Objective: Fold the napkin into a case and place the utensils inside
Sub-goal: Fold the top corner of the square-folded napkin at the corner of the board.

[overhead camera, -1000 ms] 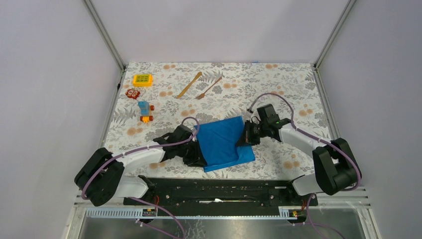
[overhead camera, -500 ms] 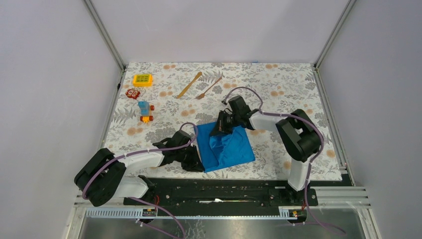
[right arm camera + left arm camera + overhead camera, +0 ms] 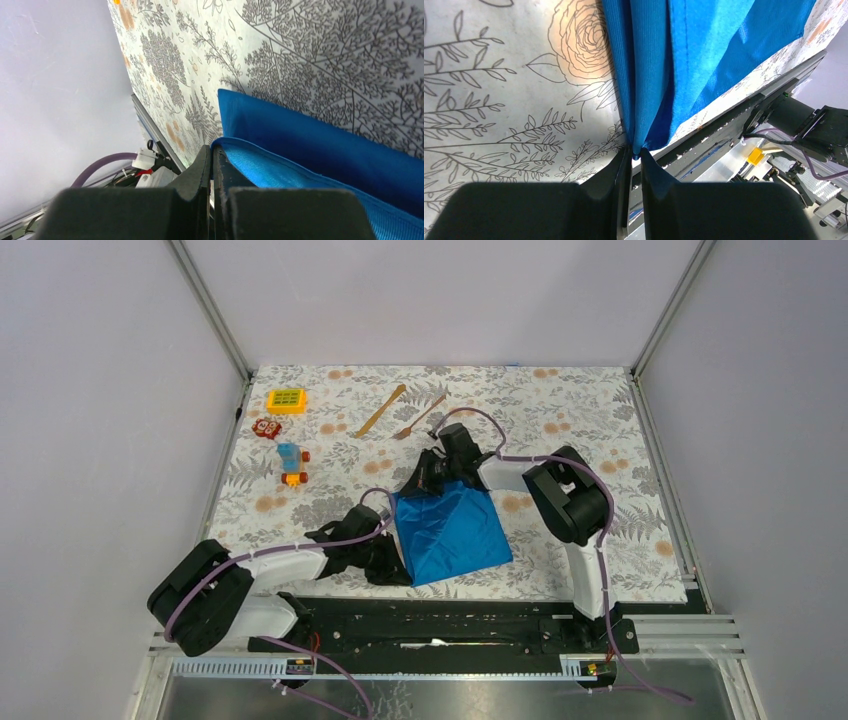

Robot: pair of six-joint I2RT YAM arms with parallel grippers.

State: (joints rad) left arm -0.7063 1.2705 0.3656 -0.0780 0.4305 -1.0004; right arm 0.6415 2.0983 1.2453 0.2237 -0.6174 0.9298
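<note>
The royal-blue napkin (image 3: 450, 530) lies near the table's front edge, one layer pulled up into a slanted fold. My left gripper (image 3: 397, 562) is at its near-left corner; in the left wrist view the jaws (image 3: 634, 150) pinch the bunched tip of the napkin (image 3: 704, 45). My right gripper (image 3: 425, 477) is at the napkin's far-left corner, shut on its hemmed edge (image 3: 320, 150). Its jaws (image 3: 212, 150) are pressed together. The utensils lie apart at the back: a wooden knife-like stick (image 3: 381, 410) and a wooden fork (image 3: 420, 417), just beyond the right gripper.
A yellow toy (image 3: 287, 400), a small red toy (image 3: 266, 427) and a blue-orange toy (image 3: 291, 462) sit at the far left. The black base rail (image 3: 450, 615) runs along the near edge. Grey walls close in both sides and the back.
My right gripper has swept left and away from the napkin's right edge, carrying that edge over the cloth. My left gripper's jaws have narrowed onto the near-left corner.
</note>
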